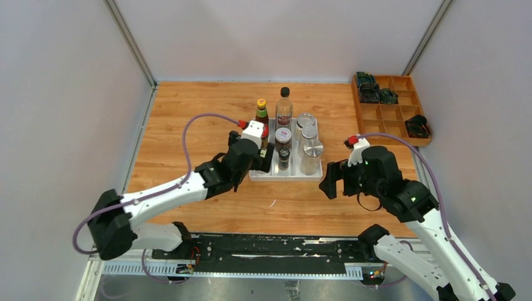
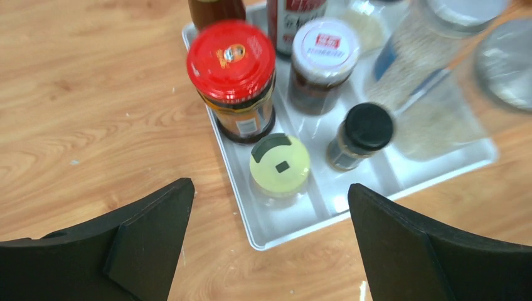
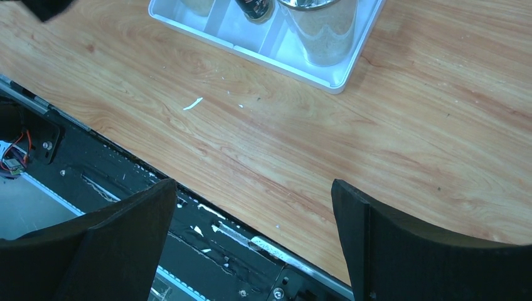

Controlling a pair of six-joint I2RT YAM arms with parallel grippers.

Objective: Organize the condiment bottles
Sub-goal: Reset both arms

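Observation:
A white tray holds the condiment bottles: a tall black-capped bottle, a yellow-capped bottle, silver-lidded clear jars, a white-lidded jar and a small black-capped shaker. My left gripper is open and empty at the tray's near-left corner. In the left wrist view my left gripper hangs over the tray rim, just short of a yellow-green-lidded shaker, a red-lidded jar and the black-capped shaker. My right gripper is open and empty, right of the tray. In its wrist view it is above the table's near edge.
A wooden compartment box with dark green-black objects stands at the far right. Grey walls close in both sides. The black base rail runs along the table's near edge. The tray corner shows at the top of the right wrist view.

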